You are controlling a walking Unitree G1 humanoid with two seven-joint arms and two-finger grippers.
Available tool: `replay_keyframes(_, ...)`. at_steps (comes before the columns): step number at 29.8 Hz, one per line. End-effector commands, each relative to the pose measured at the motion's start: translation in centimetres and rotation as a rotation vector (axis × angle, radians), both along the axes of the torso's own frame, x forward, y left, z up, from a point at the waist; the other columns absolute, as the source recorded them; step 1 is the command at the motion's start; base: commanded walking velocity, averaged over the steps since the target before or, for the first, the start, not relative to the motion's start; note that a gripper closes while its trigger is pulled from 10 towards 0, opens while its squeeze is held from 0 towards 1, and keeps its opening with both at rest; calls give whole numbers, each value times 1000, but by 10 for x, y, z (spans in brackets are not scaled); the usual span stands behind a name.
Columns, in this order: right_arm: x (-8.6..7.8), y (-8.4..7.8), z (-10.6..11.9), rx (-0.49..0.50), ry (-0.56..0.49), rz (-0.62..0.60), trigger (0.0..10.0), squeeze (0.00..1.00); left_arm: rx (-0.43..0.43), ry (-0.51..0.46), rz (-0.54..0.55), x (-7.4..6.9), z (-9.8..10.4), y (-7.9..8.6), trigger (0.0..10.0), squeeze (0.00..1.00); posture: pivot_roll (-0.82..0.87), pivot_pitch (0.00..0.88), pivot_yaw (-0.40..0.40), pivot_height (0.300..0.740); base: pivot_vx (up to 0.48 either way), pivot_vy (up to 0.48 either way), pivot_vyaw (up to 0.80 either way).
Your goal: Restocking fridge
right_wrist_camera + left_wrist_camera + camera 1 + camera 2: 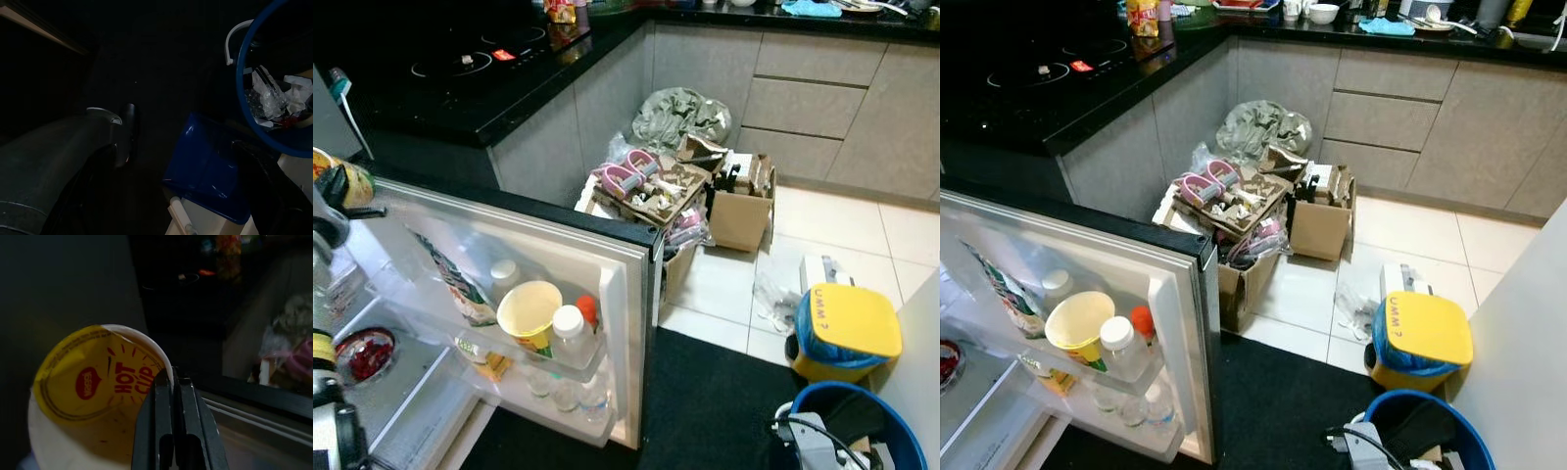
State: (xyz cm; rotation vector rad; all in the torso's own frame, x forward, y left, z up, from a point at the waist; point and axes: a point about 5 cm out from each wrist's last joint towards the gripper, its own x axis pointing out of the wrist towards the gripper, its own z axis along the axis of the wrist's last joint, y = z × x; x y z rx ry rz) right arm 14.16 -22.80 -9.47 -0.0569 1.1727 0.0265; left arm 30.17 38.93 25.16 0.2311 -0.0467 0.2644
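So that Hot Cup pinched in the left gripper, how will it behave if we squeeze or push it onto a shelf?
The Hot Cup looks thin-walled, probably light and easily crushed. The left gripper pinches only its rim, so it may swing or slip. Its lid looks peeled back, so tipping could spill any contents.

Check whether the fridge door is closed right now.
No, the fridge door stands open, with a yellow cup and bottles on its shelf.
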Motion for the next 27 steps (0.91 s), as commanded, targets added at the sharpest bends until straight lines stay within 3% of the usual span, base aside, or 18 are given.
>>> replay_keyframes(1, -1, -1, 0, -6, 3, 9, 10000, 0, 58, 8, 13, -6, 13, 5, 10000, 0, -59, 0, 4, 740, 0, 0, 0)
replay_keyframes(5, -2, 0, -1, -6, 4, 9, 10000, 0, 122, -36, 6, -22, 51, 7, 10000, 0, -59, 0, 4, 740, 0, 0, 0)
replay_keyframes(12, -3, 0, -1, -6, 6, 10, 10000, 0, 176, -69, -67, -35, 76, -1, 10000, 0, -59, 0, 4, 740, 0, 0, 0)
replay_keyframes(17, -3, 0, -1, -6, 6, 10, 10000, 0, 121, -106, -220, -39, 83, -12, 10000, 0, -58, 0, 6, 740, 0, 0, 0)
replay_keyframes(18, -3, 0, -1, -5, 6, 9, 10000, 0, 149, -28, -326, -44, 78, -21, 10000, 0, -61, 0, 7, 740, 0, 0, 0)
replay_keyframes(19, -3, 0, -1, -5, 5, 8, 10000, 0, 168, 8, -356, -47, 75, -24, 10000, 0, -61, 0, 7, 740, 0, 0, 0)
replay_keyframes(20, -3, 0, -1, -5, 5, 8, 10000, 0, 168, 8, -356, -47, 75, -24, 10000, 0, -61, 0, 7, 740, 0, 0, 0)
replay_keyframes(23, -3, 0, -1, -6, 6, 8, 10000, 0, 334, 251, -404, -60, 55, -26, 10000, 0, -59, 0, 8, 740, 0, 0, 0)
replay_keyframes(24, -3, 0, -1, -6, 6, 8, 10000, 0, 334, 251, -404, -60, 55, -26, 10000, 0, -59, 0, 8, 740, 0, 0, 0)
replay_keyframes(27, -3, -1, -1, -7, 8, 8, 10000, 0, 413, 370, -415, -68, 47, -24, 10000, 0, -59, 0, 8, 740, 0, 0, 0)
